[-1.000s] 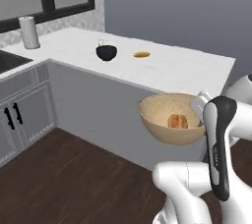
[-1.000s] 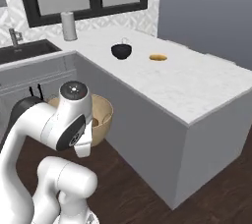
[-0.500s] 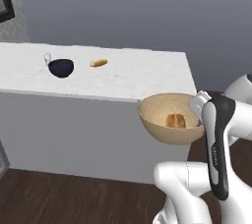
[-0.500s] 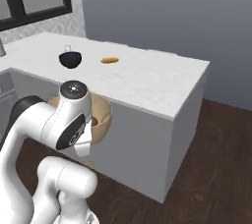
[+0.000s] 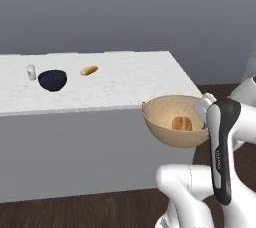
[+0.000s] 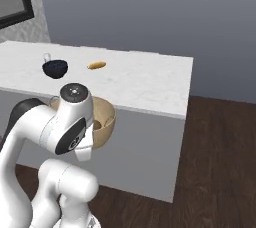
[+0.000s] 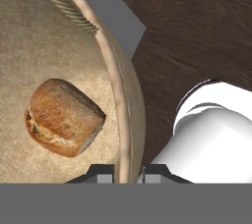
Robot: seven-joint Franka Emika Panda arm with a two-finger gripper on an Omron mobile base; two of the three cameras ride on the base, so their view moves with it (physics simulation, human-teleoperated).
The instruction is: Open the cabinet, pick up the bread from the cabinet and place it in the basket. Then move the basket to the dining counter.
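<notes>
While carried clear of the white marble dining counter (image 5: 125, 79) | gripper (image 7: 129, 171) apparently pinches tan woven basket (image 5: 165, 122) rim | small golden-brown bread (image 7: 63, 117) inside | risk: one-sided grip, basket tilts, bread spills.

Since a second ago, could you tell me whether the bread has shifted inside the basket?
No. The bread sits at the same spot on the basket floor, right of centre near the gripper-side rim; only the background changed as the base drove.

The base has swung round, bringing the dining counter (image 5: 125, 82) squarely ahead.
</notes>
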